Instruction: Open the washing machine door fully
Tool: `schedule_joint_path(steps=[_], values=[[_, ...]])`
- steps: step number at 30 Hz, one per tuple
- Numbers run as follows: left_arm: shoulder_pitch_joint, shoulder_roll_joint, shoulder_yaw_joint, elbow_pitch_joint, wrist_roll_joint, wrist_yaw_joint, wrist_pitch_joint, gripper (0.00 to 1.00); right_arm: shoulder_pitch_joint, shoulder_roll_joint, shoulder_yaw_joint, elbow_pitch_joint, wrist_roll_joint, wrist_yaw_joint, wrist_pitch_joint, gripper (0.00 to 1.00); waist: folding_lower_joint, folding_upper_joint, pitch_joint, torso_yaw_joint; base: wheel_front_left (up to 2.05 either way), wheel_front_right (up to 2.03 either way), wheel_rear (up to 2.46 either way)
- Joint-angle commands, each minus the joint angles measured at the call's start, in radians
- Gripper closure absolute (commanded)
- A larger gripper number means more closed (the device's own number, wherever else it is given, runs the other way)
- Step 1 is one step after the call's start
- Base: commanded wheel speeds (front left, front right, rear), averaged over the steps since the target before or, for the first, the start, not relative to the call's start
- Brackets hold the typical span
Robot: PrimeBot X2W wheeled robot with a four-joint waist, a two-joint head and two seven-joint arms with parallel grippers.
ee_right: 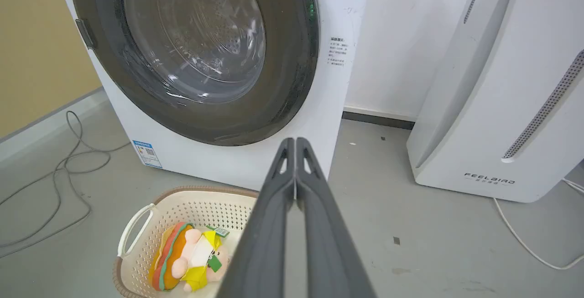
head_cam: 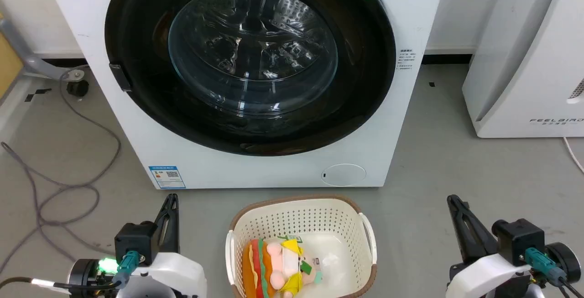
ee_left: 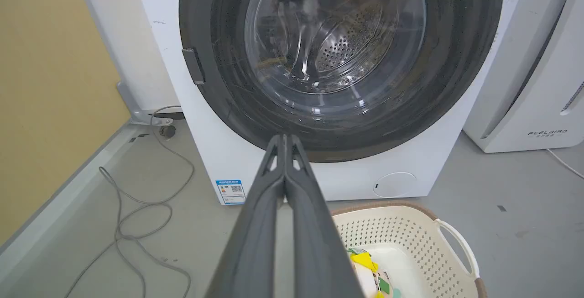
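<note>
head view, nearest first: left gripper (head_cam: 172, 199) and right gripper (head_cam: 451, 199) with fingers pressed together, empty, either side of basket (head_cam: 292, 199) holding plush toy (head_cam: 273, 266). beyond, washing machine door (head_cam: 251, 60) shut flush on washing machine (head_cam: 255, 172). probably heavy, stiff at hinge, glossy and slippery, glass fragile; best hooked at dark tab (head_cam: 119, 77) on left rim. left wrist view: perforated drum (ee_left: 346, 47) plain through glass, murky from head.

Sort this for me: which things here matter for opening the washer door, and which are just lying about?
For the job: washing machine door, washing machine, left gripper and right gripper, both shut.
Lying about: laundry basket with plush toy inside, FEELBIRD appliance, floor cables.
</note>
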Motion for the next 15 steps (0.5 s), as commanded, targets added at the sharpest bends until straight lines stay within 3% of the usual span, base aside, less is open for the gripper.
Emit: schedule_joint_path(steps=[1,15], values=[[-0.004,0.0,-0.001,-0.004,0.002,-0.005,0.0,1.0,-0.012,0.002,0.0,-0.003,-0.008,0.001,0.0,1.0,0.0,0.0,0.0,0.0,0.0,0.0,0.0],[-0.004,0.0,-0.001,-0.004,0.002,-0.005,0.0,1.0,-0.012,0.002,0.0,-0.003,-0.008,0.001,0.0,1.0,0.0,0.0,0.0,0.0,0.0,0.0,0.0]])
